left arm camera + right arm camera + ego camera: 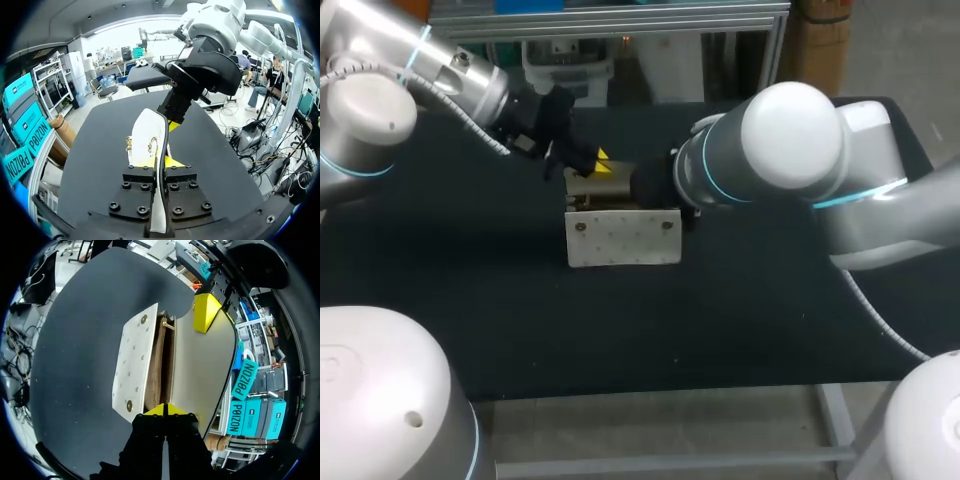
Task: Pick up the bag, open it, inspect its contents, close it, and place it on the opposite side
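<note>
Our left gripper is pinching the flap of the bag, and our right gripper is pinching its end. We are aiming for a slow, steady lift.

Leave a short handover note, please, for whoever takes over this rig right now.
The left gripper is shut on the flap. The right gripper is shut on the bag at its other end.
The bag sits mid-table, flap held up, mouth open.
Done: bag gripped and opened.
Left: inspect inside, close it, place it on the opposite side.
</note>
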`<move>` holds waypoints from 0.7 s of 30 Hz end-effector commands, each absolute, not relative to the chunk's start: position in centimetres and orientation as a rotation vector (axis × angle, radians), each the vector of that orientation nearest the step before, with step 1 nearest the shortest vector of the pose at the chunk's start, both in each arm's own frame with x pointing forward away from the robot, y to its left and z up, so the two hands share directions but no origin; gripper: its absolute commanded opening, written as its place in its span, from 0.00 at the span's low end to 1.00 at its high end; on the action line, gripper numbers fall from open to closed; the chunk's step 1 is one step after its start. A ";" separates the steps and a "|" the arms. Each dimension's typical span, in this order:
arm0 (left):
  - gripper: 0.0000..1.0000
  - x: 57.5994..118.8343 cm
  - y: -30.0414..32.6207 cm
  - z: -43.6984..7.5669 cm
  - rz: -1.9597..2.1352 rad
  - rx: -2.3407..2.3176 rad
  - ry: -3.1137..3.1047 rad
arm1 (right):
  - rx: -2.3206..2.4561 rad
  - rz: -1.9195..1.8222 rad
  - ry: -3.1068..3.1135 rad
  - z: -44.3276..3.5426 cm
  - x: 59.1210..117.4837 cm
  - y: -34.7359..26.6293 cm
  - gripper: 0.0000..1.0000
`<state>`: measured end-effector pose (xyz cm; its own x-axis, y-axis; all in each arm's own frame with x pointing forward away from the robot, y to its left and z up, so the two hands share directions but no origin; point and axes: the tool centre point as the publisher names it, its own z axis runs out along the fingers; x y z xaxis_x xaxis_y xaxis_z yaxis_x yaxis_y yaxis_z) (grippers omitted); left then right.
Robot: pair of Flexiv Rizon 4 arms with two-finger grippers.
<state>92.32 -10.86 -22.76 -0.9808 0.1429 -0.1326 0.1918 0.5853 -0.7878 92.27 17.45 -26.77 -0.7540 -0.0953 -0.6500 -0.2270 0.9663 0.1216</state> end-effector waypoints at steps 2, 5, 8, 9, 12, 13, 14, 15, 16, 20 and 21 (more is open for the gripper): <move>0.00 92.4 -11.2 -23.1 -1.424 0.297 2.795 | -0.234 0.259 2.423 -27.3 91.8 17.7 0.00; 0.00 92.4 -11.3 -23.1 -1.465 0.294 2.821 | -0.239 0.266 2.427 -27.8 91.6 17.9 0.00; 0.00 92.3 -11.3 -23.2 -1.515 0.291 2.840 | -0.244 0.272 2.430 -28.1 91.4 18.1 0.00; 0.00 92.3 -11.3 -23.2 -1.514 0.288 2.845 | -0.246 0.272 2.431 -28.2 91.3 18.2 0.00; 0.00 92.3 -11.2 -23.3 -1.541 0.284 2.858 | -0.251 0.274 2.435 -28.7 91.3 18.3 0.00; 0.00 92.2 -11.2 -23.4 -1.548 0.283 2.865 | -0.252 0.275 2.436 -28.8 91.3 18.3 0.00; 0.00 92.2 -11.2 -23.4 -1.566 0.282 2.870 | -0.252 0.275 2.437 -28.9 91.3 18.3 0.00; 0.00 92.2 -11.2 -23.5 -1.572 0.276 2.877 | -0.252 0.276 2.437 -29.0 91.3 18.3 0.00; 0.00 92.1 -11.1 -23.6 -1.593 0.274 2.885 | -0.251 0.276 2.438 -29.2 91.5 18.4 0.00; 0.00 92.1 -11.1 -23.7 -1.614 0.271 2.898 | -0.242 0.268 2.424 -29.2 91.8 18.4 0.00; 0.00 92.1 -11.1 -23.7 -1.614 0.271 2.899 | -0.242 0.268 2.422 -29.1 91.9 18.5 0.00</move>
